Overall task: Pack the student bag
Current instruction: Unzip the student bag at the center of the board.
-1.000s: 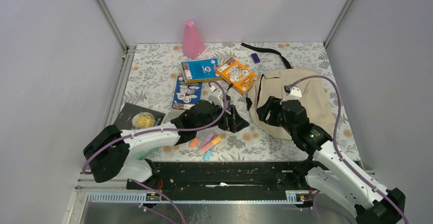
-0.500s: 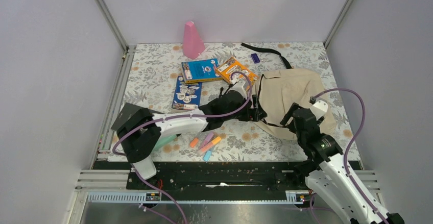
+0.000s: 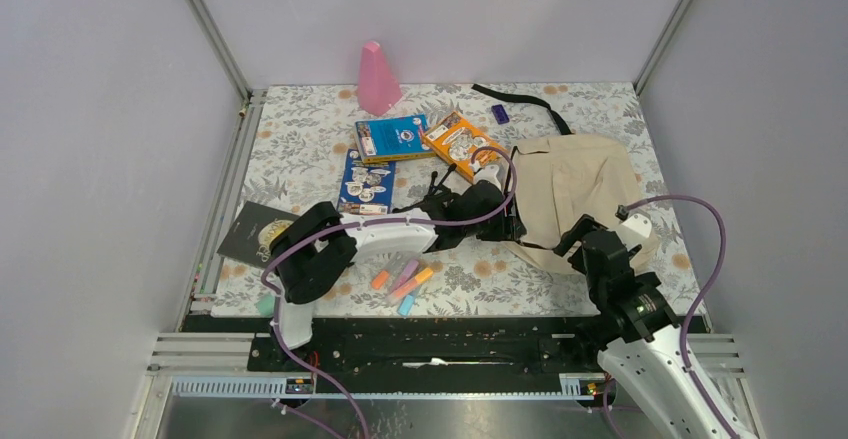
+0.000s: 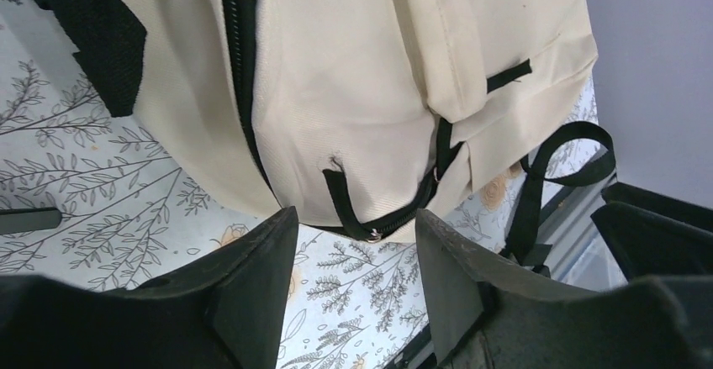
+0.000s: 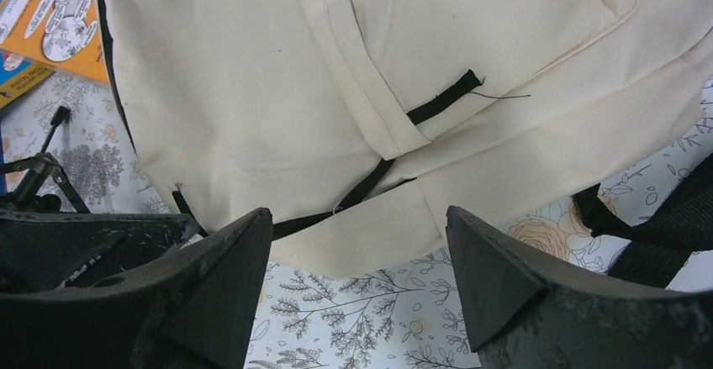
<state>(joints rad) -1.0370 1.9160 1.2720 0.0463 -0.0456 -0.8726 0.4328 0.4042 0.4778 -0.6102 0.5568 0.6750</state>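
At the right of the table (image 3: 300, 149), close to the side wall (image 3: 740, 109): student bag (image 3: 575, 194), flat. Left gripper (image 4: 353, 222) at its zipper edge, right gripper (image 5: 357, 218) over its near hem, both spread, pinching nothing. Orange book (image 3: 462, 144) just beside.

Pale grey walls (image 3: 100, 109); floral-patterned tabletop (image 3: 300, 144).

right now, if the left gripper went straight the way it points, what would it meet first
Likely the near edge of the bag, by its black zipper tab, ahead of the left gripper; depth is unclear.
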